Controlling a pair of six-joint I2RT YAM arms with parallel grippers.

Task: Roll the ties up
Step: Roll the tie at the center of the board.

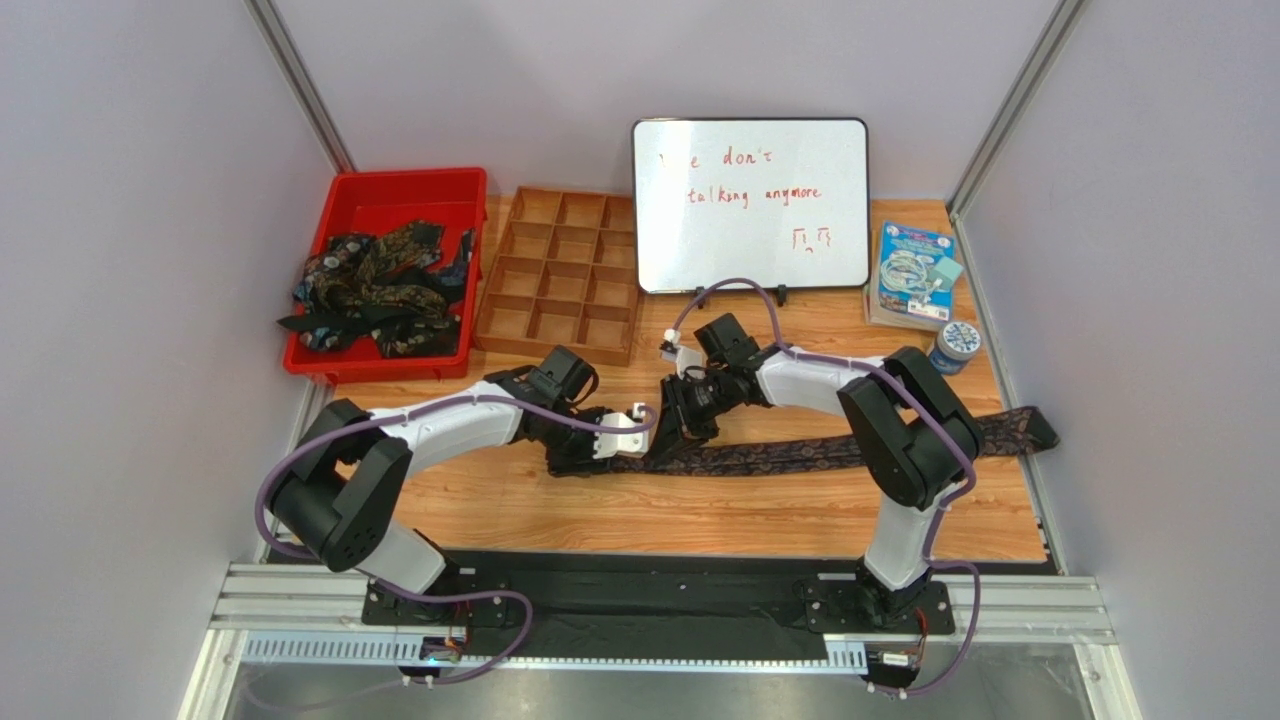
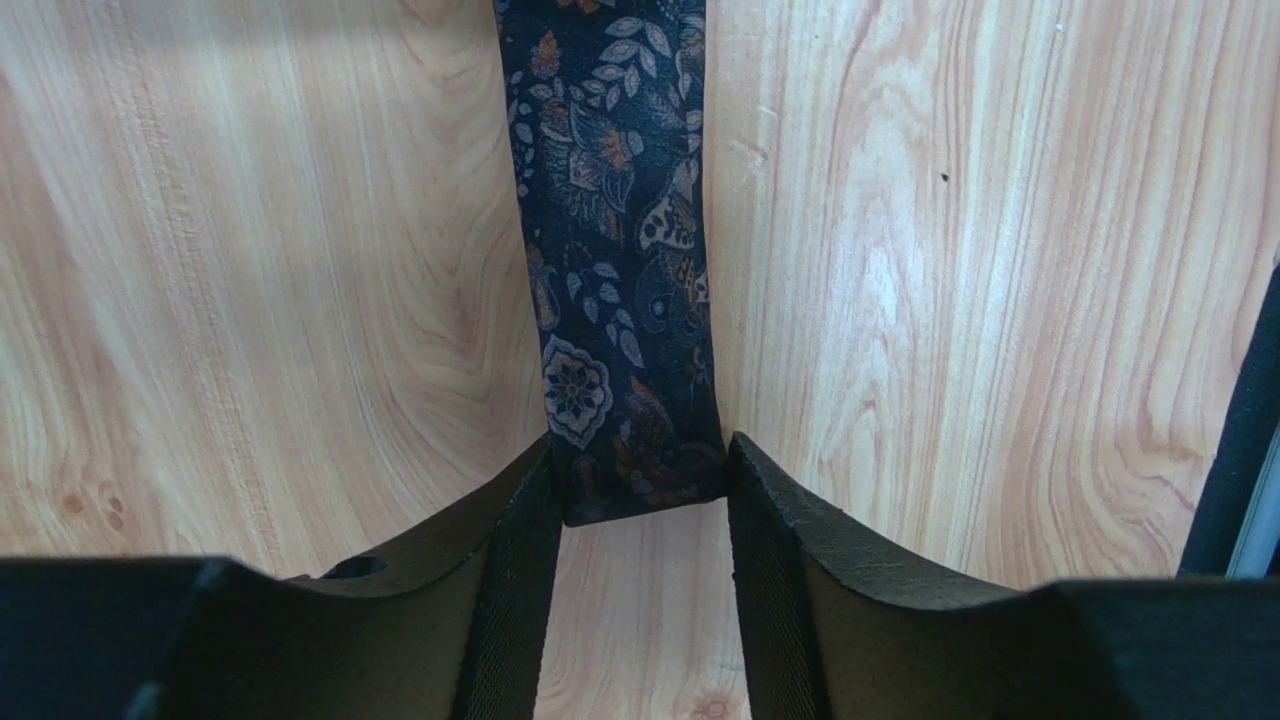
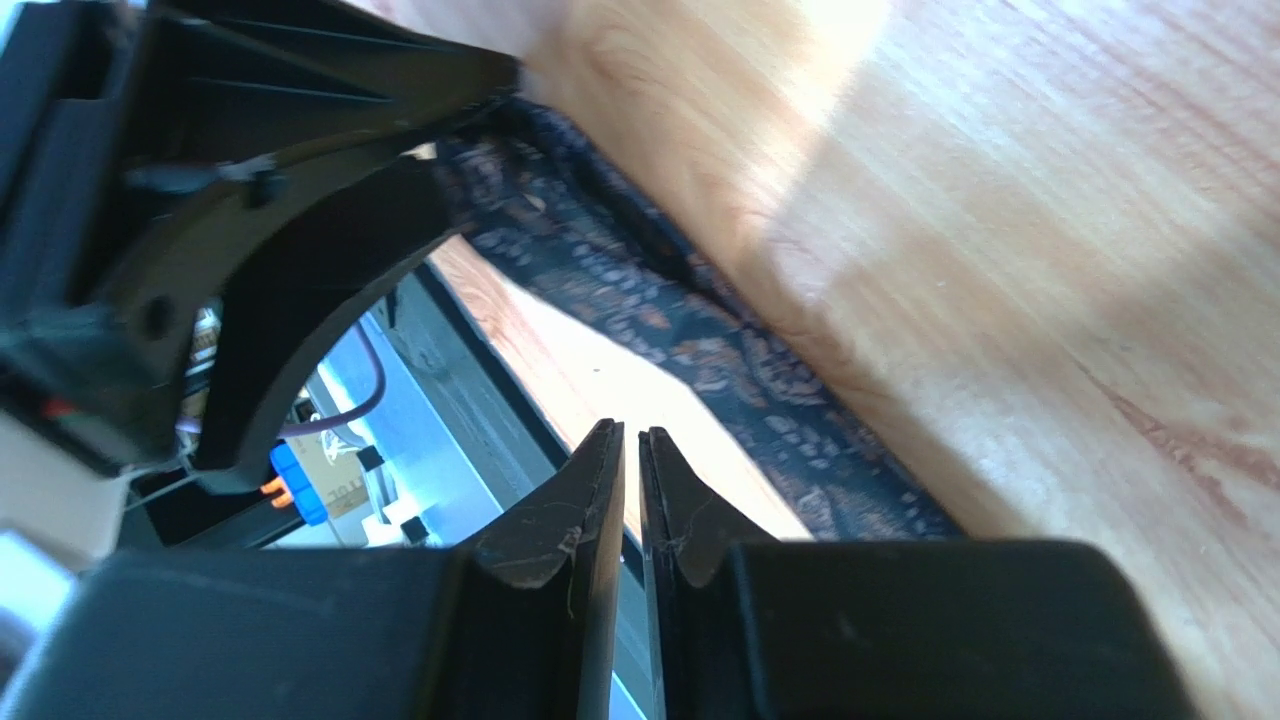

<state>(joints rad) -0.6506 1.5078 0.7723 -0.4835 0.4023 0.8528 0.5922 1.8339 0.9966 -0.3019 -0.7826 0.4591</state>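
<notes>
One dark patterned tie lies stretched flat across the wooden table, from the middle out to the right edge. In the left wrist view its narrow end sits between the fingers of my left gripper. The jaws stand apart, one at each side edge of the flat fabric. My left gripper and right gripper meet at this end of the tie. The right gripper hovers just beside the tie, its fingers almost together with nothing between them. More ties are heaped in the red bin.
A wooden divided tray stands beside the red bin. A whiteboard is propped at the back. A blue box and a small round tin sit at the back right. The left gripper's body looms close to the right wrist camera.
</notes>
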